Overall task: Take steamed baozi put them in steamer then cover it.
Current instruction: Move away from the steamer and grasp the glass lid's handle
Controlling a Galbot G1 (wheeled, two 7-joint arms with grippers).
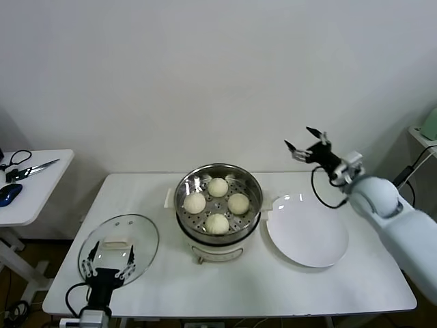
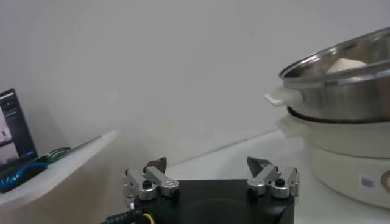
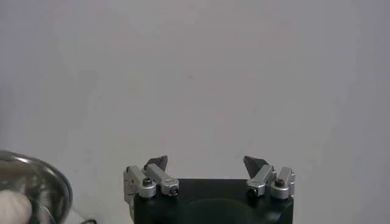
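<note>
Four cream-white baozi lie on the perforated tray inside the shiny steamer at the table's middle. The steamer also shows in the left wrist view, with one bun above its rim. The glass cover with its white handle lies flat at the table's front left. My left gripper is open and empty, held well above the cover's near part. My right gripper is open and empty, raised high at the right of the steamer, behind the plate.
A flat white plate lies right of the steamer. A side table at the left holds scissors and a blue mouse. Another stand is at the far right.
</note>
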